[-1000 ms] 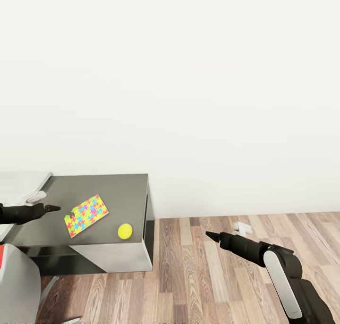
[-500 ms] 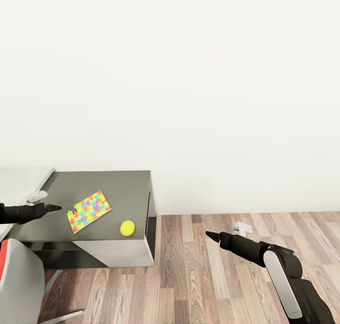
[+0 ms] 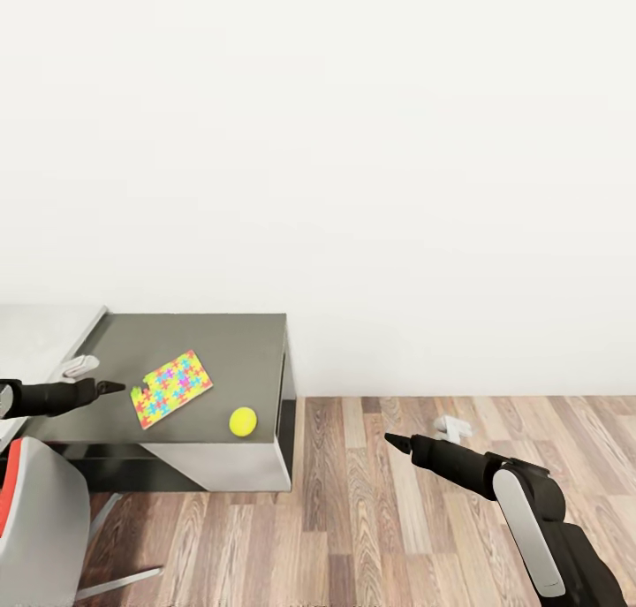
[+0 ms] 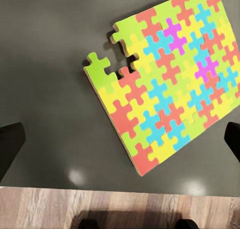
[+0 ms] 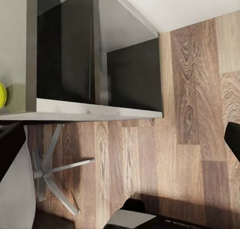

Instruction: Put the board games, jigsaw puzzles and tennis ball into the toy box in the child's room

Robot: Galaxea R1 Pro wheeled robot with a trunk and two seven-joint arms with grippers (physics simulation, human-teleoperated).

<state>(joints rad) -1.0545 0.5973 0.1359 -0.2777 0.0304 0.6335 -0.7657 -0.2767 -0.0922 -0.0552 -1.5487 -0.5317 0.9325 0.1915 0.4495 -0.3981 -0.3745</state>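
The view has swung left, shifting the desk [image 3: 221,333] right in view. Left claw [image 4: 120,139], fingers apart and empty, hovers over the puzzle [image 3: 171,388] near its notched end; next, lower and pinch its edge.

No text, label, brand, number or sign can be read anywhere in these views. The jigsaw puzzle [image 4: 167,79] on the desk [image 3: 238,346] carries only plain coloured pieces with no print. The tennis ball [image 3: 243,421] shows no legible mark.
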